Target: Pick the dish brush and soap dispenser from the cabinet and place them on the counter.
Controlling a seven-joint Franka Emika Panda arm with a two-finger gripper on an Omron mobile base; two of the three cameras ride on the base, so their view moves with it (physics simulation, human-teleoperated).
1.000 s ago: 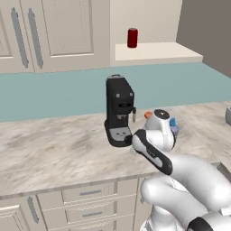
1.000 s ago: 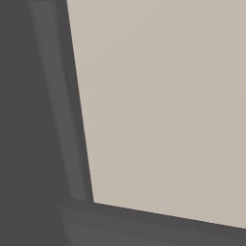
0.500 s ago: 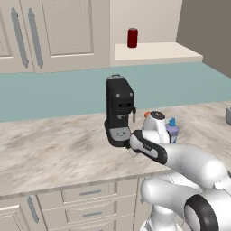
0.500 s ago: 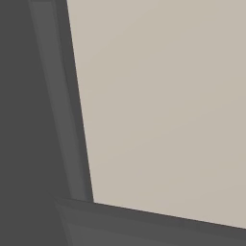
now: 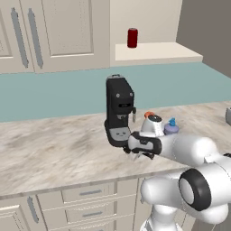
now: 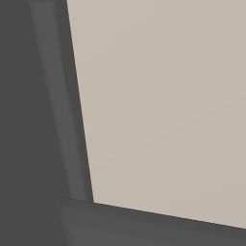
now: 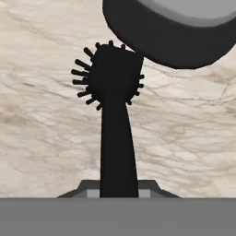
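In the hand view the black dish brush runs straight away from my gripper, which is shut on its long handle. The bristled head hovers over the marbled counter, just under the rim of the coffee machine's base. From the left base view my gripper hangs low over the counter, right in front of the coffee machine. The lavender soap dispenser stands on the counter behind my forearm. The cabinet above is open, showing its cream shelf.
A red can stands on the cabinet shelf. Closed wall cabinets with grey bar handles hang at the upper left. Cream drawers sit below the counter edge. A flat beige panel with a dark frame is close to the right base camera.
The hand with the brush has moved a little left and down toward the counter in front of the coffee machine. The grip has stayed shut.
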